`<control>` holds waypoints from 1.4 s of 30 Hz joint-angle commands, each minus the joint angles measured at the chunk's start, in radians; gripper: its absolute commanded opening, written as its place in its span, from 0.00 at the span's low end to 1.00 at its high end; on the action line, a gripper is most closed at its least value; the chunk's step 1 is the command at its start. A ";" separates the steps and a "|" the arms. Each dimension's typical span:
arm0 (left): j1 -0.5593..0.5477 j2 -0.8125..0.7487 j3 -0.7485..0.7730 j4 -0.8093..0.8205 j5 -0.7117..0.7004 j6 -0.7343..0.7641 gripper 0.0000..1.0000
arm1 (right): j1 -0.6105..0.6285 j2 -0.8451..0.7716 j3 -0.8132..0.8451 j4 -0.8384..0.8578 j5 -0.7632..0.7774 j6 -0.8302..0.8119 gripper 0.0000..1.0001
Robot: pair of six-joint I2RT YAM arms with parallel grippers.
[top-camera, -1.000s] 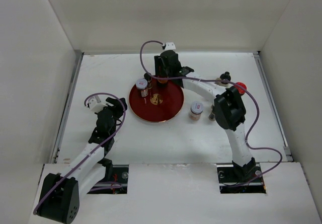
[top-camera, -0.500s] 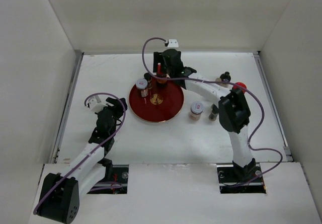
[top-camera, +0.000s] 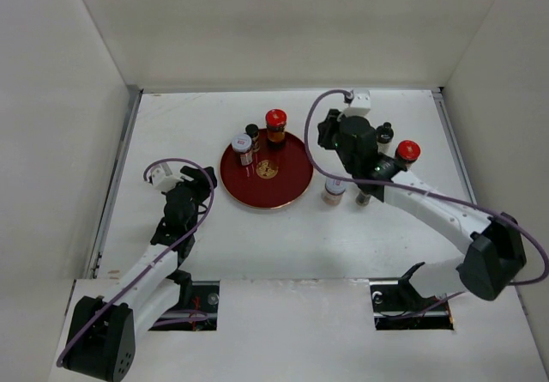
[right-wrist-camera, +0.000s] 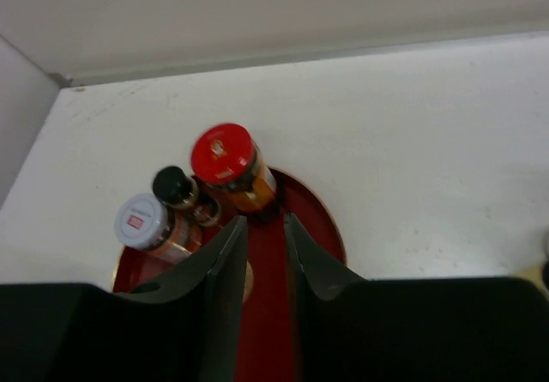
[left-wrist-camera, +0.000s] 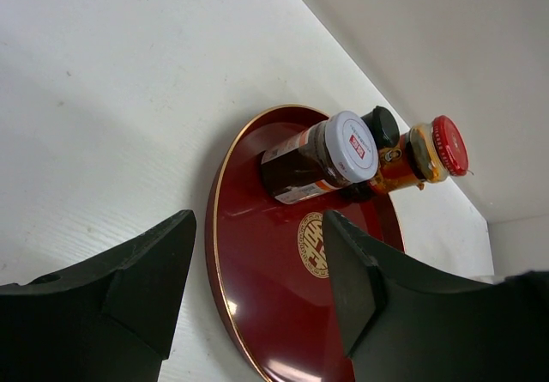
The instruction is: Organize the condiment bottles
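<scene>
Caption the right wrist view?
Slightly open right gripper faces red tray carrying red-lidded jar, black-capped bottle, white-lidded jar.

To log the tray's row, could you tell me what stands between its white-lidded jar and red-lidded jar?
A black-capped bottle stands between the white-lidded jar and the red-lidded jar; the right wrist view shows it.

Three bottles stand upright at the far side of the red tray [top-camera: 279, 191]: a red-lidded jar [top-camera: 274, 123] with amber contents, a slim black-capped bottle [top-camera: 252, 131] just beside it, and a white-lidded dark jar [top-camera: 242, 145]. To the right, on the tabletop [top-camera: 257, 236], stand a white-lidded red-labelled jar [top-camera: 334, 190], a small dark bottle [top-camera: 364, 198], a farther black-capped bottle [top-camera: 385, 130] and a second red-lidded jar [top-camera: 407, 152].
</scene>
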 commanded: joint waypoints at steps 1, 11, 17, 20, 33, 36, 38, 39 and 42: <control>-0.010 -0.003 -0.012 0.053 0.003 -0.009 0.58 | -0.003 -0.084 -0.153 -0.051 0.086 0.045 0.34; -0.014 0.026 -0.006 0.061 0.011 -0.014 0.58 | 0.046 -0.127 -0.310 -0.160 0.097 0.075 0.89; -0.017 0.014 -0.008 0.053 0.009 -0.011 0.58 | 0.047 -0.103 -0.328 -0.191 0.100 0.088 0.89; -0.025 0.002 -0.009 0.058 0.000 -0.006 0.58 | 0.047 -0.089 -0.342 -0.211 0.121 0.102 0.90; -0.022 0.006 -0.009 0.056 0.005 -0.008 0.58 | 0.047 -0.003 -0.319 -0.222 0.126 0.104 0.65; -0.016 0.017 -0.011 0.056 0.007 -0.012 0.58 | 0.057 -0.029 -0.302 -0.237 0.129 0.101 0.51; -0.014 0.011 -0.009 0.055 0.014 -0.014 0.58 | 0.070 -0.066 -0.278 -0.255 0.149 0.088 0.49; -0.016 0.005 -0.011 0.056 0.008 -0.011 0.58 | 0.084 -0.089 -0.262 -0.260 0.166 0.085 0.49; -0.016 0.017 -0.012 0.062 0.004 -0.014 0.58 | 0.127 -0.121 -0.196 -0.253 0.163 0.078 0.48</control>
